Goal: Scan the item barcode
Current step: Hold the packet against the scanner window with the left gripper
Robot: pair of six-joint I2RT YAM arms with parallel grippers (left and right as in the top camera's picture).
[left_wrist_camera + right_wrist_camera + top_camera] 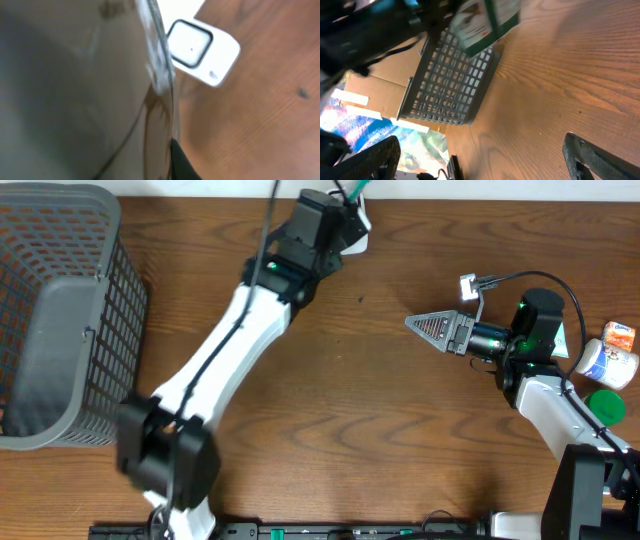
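Observation:
My left gripper (pixel 338 215) reaches to the table's far edge and is shut on the item (pixel 352 192), a green-and-white package. Its surface (pixel 75 90) fills the left of the left wrist view, blurred and very close, and it shows again in the right wrist view (pixel 487 20). Just beyond the item lies a white scanner (pixel 200 47) with a square dark-rimmed window, also visible from overhead (pixel 361 235). I cannot make out a barcode. My right gripper (pixel 428 326) hovers open over the table right of centre with nothing between its fingers (pixel 600 157).
A grey mesh basket (pixel 70 310) stands at the left edge, also seen from the right wrist (pixel 450 85). At the right edge lie a white bottle with a blue label (pixel 610 355) and a green-capped item (pixel 605 405).

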